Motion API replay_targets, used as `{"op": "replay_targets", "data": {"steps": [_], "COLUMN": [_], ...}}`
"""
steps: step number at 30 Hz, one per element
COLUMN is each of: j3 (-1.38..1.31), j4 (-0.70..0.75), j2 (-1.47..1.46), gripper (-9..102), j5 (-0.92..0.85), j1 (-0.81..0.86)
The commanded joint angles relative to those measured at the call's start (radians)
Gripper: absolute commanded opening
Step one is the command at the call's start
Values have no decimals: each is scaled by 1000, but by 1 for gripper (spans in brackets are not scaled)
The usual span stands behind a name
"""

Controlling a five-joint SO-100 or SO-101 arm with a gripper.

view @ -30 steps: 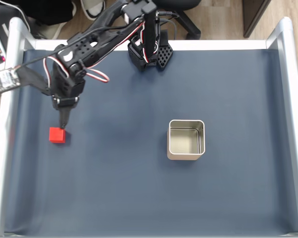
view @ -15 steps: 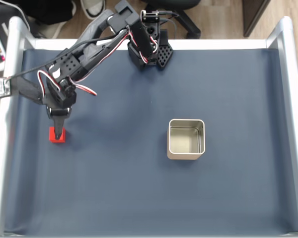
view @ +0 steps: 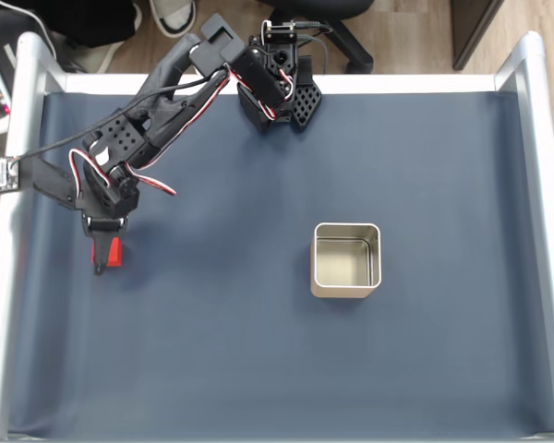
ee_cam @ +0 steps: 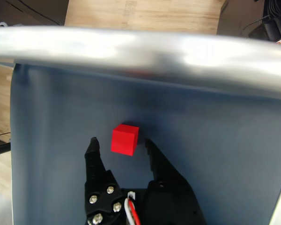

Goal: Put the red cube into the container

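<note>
Fixed view: dark blue mat (view: 258,369) in silvery frame (view: 535,185); wooden floor (view: 415,37) beyond

The fixed view looks straight down from high above, taking in the whole dark blue mat (view: 258,351) and its silver frame (view: 535,231), with the arm's base at the mat's top edge; the wrist view rides low on the arm, close to the mat, facing the frame rail (ee_cam: 140,51) past the gripper (ee_cam: 119,143); both views share the mat's left edge, where the red cube (view: 114,251) (ee_cam: 125,139) sits.
</note>
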Motion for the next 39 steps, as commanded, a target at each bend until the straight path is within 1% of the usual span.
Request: {"op": "replay_targets", "data": {"steps": [1,19,29,36,39], "j3": [-52,-71,-72,-66,-66], "j4": [-17,-46,-66,-63,-63], "j2": [-3,-97,-101,-91,-83], "gripper": [33,31,16,0,0], "j5": [-3,-21,-63,-92,-94], "j1": [-23,-52,-44,-41,-41]}}
